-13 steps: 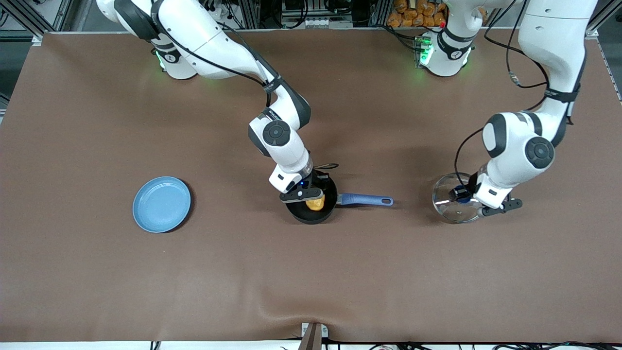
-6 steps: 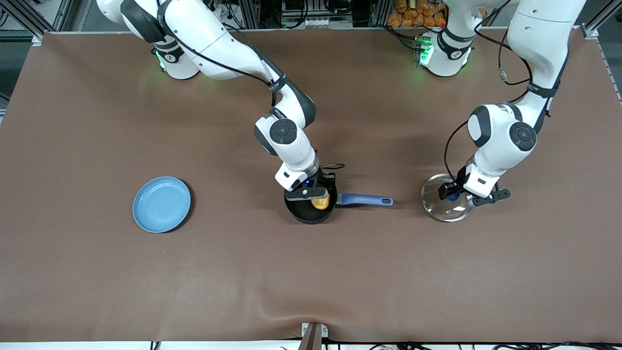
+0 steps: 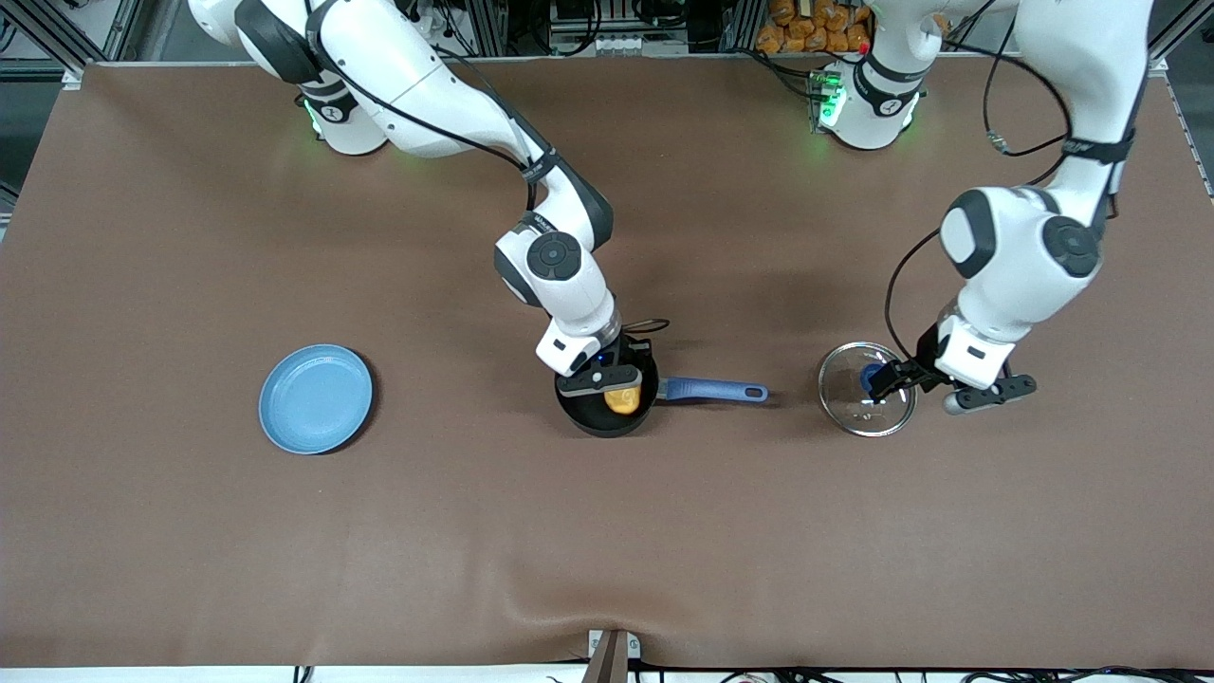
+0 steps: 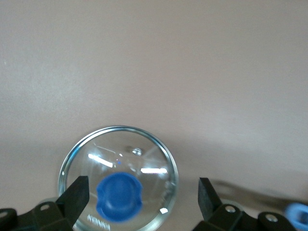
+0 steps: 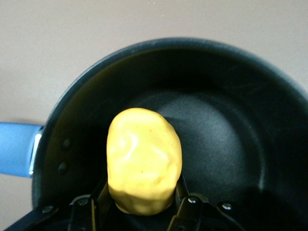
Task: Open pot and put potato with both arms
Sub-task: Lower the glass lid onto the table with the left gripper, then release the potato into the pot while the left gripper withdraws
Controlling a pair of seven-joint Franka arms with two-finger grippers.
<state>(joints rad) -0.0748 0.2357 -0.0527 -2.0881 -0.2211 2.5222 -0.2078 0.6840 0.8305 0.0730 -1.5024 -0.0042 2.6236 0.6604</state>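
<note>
Brown matting covers the surface (image 3: 190, 522), with metal framing along its top edge. Reaching mid-surface, the right gripper (image 3: 618, 384) hangs over the black pot (image 3: 607, 417), fingers (image 5: 185, 202) clasping the lumpy yellow potato (image 5: 144, 161). Toward the left arm's end, the left gripper (image 3: 925, 379) hovers, fingers (image 4: 77, 197) wide, over a glass lid (image 3: 868, 403).

The right arm (image 3: 446, 104) reaches out from its base and bends down at the wrist, its right gripper (image 3: 616, 384) pointing straight down with fingers (image 5: 180, 195) closed on the potato (image 5: 144, 161) over the pot (image 3: 607, 417). The left arm (image 3: 1029, 256) hangs its left gripper (image 4: 142, 197) above the lid (image 4: 118, 178), fingers spread wide, holding nothing.
</note>
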